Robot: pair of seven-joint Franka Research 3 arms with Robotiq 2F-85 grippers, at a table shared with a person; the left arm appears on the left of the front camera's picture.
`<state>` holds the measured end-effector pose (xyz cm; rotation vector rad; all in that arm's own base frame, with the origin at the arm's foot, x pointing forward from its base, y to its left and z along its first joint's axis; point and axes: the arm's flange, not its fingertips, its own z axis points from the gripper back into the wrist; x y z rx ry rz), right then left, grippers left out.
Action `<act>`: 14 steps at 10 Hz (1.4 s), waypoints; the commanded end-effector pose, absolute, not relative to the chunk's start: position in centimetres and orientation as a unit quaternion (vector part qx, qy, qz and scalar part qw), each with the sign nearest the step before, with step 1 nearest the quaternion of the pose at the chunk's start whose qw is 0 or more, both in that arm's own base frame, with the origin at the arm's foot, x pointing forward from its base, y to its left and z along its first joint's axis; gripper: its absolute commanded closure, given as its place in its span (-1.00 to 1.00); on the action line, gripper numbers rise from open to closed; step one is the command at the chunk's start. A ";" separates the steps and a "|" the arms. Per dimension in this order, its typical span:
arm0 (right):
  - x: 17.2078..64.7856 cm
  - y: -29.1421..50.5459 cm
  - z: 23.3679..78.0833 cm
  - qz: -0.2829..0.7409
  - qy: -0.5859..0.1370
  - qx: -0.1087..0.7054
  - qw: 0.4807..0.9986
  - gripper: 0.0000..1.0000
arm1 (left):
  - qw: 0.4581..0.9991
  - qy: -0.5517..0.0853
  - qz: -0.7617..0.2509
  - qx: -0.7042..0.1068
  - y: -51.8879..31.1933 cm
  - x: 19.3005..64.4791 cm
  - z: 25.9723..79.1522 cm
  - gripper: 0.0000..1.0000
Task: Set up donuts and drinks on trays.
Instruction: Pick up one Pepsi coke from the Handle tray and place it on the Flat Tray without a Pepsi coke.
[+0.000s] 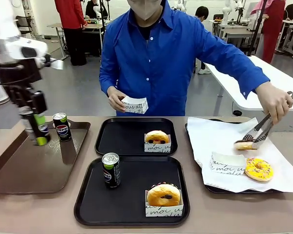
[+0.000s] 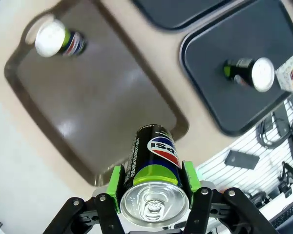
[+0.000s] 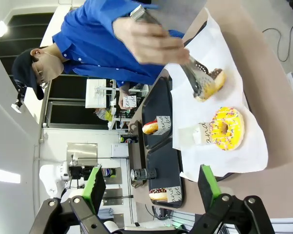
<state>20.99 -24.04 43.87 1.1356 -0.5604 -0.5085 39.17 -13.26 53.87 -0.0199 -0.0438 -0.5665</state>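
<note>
**Front view:** The left gripper (image 1: 36, 135) hangs over the left end of the long brown plastic tray (image 1: 39, 170). Its fingers are clamped on a slim black soda can (image 1: 27, 126), held upright and clear of the tray, and 1 finger covers part of the can's side. Just right of it a second black soda can (image 1: 62, 126) stands at the brown tray's far edge.

2 square black plastic trays lie mid-table:
- The far black tray (image 1: 122, 139) carries an orange-glazed donut in a white paper box (image 1: 157, 140).
- The near black tray (image 1: 132, 207) carries a third black soda can (image 1: 111, 169) at its left and a boxed glazed donut (image 1: 164, 197) at its near right.

At the right, a paper-lined tray (image 1: 219, 189) holds a sprinkled yellow donut (image 1: 259, 169) and an empty white box (image 1: 227, 163). A person in a blue shirt (image 1: 161, 58) holds another white box (image 1: 136, 105). With metal tongs (image 1: 260, 129) the person grips a donut (image 1: 246, 144) over the paper.

**Left wrist view:** Green pads (image 2: 116, 183) press both sides of the slim black soda can (image 2: 154, 153), silver top nearest the camera. The brown tray (image 2: 112, 107) lies beyond it, and the second can (image 2: 58, 41) stands by that tray's handle hole.

**Right wrist view:** The right gripper (image 3: 151, 187) has its fingers spread wide with nothing between them. Beyond, the tongs (image 3: 193, 73) clasp the donut (image 3: 211, 84) above the white paper.
</note>
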 end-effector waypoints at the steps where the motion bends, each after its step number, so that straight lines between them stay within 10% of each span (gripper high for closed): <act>1: 21.3 -24.1 43.8 -0.226 -0.272 0.534 0.768 -1.00 | 0.963 -0.028 -0.268 -0.013 -16.1 42.3 53.7 -0.16; 14: 21.3 -24.1 43.8 -0.226 -0.272 0.534 0.768 -1.00 | 0.966 -0.049 -0.251 0.047 -26.6 53.7 43.9 -0.16</act>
